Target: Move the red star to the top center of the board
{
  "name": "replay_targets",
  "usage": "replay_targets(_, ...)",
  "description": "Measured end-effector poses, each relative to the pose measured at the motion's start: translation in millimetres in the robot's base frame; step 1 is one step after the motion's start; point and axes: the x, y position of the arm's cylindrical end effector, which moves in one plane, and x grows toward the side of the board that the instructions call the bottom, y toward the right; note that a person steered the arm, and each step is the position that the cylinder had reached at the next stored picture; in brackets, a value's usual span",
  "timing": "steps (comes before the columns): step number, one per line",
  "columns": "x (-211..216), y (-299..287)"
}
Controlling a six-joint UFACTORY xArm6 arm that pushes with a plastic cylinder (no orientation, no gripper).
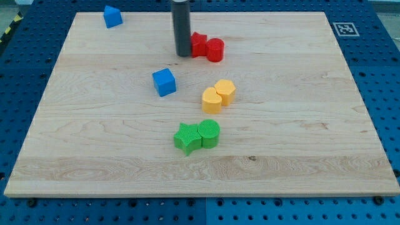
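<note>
nearest the camera sits a green pair: a green star (pixel 186 138) on the left and a green rounded block (pixel 210 133) touching its right side, both near the board's middle line and closer to the near edge than anything else. just beyond them, slightly to the right, two yellow blocks lean against each other: a yellow heart-like block (pixel 212 100) nearer and a yellow hexagon-like block (pixel 225 90) behind it, touching. left of the yellow pair, apart from it, a blue cube (pixel 164 82) stands alone near the board's centre. far off in the far left corner a second blue block (pixel 112 16), with a peaked top, sits by itself, well away from the rest.

toward the far edge, near the middle of the board, is the red group. the red star (pixel 199 45) lies there, and a red cylinder-like block (pixel 215 49) touches its right side. my tip (pixel 183 54) is down on the wood right against the star's left side; the dark rod rises straight up out of the picture and hides the star's left edge. whether it is actually pressing or only just beside the star, i cannot tell.

no jaws are on this arm, so their state cannot be told.

the pale wooden worktop (pixel 300 125) lies on a blue perforated base (pixel 387 75), with a small black-and-white marker (pixel 344 28) at the far right corner.
</note>
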Motion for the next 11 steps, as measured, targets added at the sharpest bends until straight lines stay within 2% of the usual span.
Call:
replay_targets(5,1,75)
replay_targets(6,1,76)
replay_targets(9,-51,54)
replay_targets(11,-59,45)
